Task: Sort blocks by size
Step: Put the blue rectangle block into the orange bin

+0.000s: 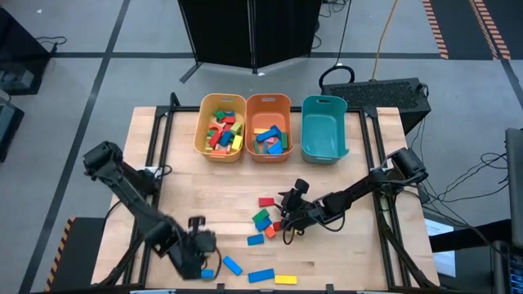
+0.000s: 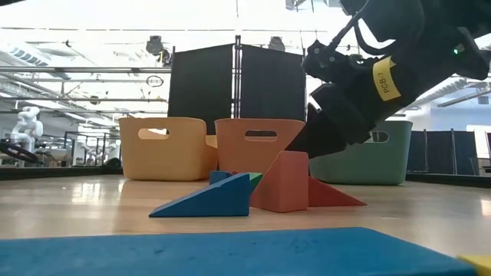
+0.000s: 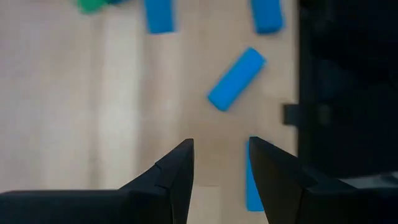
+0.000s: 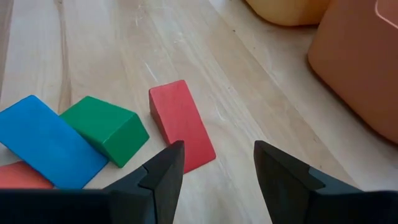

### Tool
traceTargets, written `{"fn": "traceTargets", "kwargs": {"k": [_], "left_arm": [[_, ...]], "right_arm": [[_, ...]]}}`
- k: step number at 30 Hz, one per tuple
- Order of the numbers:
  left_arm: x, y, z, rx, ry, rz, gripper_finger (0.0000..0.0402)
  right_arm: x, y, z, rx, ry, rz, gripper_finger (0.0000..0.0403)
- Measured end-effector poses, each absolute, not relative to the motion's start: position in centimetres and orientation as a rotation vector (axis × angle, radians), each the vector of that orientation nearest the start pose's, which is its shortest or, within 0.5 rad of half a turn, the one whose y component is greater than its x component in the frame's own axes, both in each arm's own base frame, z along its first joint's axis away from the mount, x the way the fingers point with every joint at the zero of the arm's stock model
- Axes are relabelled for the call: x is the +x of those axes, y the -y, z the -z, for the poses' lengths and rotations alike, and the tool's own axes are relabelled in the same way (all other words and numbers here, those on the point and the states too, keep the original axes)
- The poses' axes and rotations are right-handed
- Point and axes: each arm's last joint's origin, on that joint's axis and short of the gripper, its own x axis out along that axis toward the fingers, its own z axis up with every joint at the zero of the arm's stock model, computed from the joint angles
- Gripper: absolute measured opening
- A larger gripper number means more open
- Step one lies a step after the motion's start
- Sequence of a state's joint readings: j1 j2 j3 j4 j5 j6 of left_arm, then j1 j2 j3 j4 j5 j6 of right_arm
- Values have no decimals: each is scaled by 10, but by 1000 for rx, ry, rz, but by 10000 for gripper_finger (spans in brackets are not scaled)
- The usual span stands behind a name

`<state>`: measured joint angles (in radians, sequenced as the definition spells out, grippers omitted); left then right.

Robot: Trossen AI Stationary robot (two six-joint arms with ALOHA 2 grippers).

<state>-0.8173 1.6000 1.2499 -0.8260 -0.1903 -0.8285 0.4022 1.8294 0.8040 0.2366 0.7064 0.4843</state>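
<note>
Our wooden desk carries three bins at twelve o'clock, two already holding blocks, so we read the sorting as underway. Our right hand hangs empty, fingers apart, beside the red block, presumably next; its long axis runs left to right across the desk. Our left hand, also parted and empty, moves at seven o'clock near a blue bar lying slantwise.

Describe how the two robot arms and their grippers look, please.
Both arms are dark, nearly black, built of slim jointed links. The left gripper and the right gripper each have two dark, wedge-shaped fingers. In the low view, one arm carries a yellow label with dark lettering. Black cables run along the links.
</note>
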Motion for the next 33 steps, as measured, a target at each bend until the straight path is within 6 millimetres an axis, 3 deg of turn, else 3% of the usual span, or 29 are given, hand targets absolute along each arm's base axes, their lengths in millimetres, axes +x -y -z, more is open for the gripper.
{"fn": "traceTargets", "kwargs": {"k": [6,16,26,33], "left_arm": [[221,259,-223,-132,-1156,146,155],[228,274,-173,-134,-1353,154,177],[229,278,-166,-185,-1381,140,282],[228,282,-151,-122,-1398,132,297]], "right_arm": [[312,-109,-118,54,-569,443,180],[313,-109,-119,50,-562,434,180],[313,-109,-118,43,-564,433,180],[313,-109,-118,33,-566,430,180]]}}
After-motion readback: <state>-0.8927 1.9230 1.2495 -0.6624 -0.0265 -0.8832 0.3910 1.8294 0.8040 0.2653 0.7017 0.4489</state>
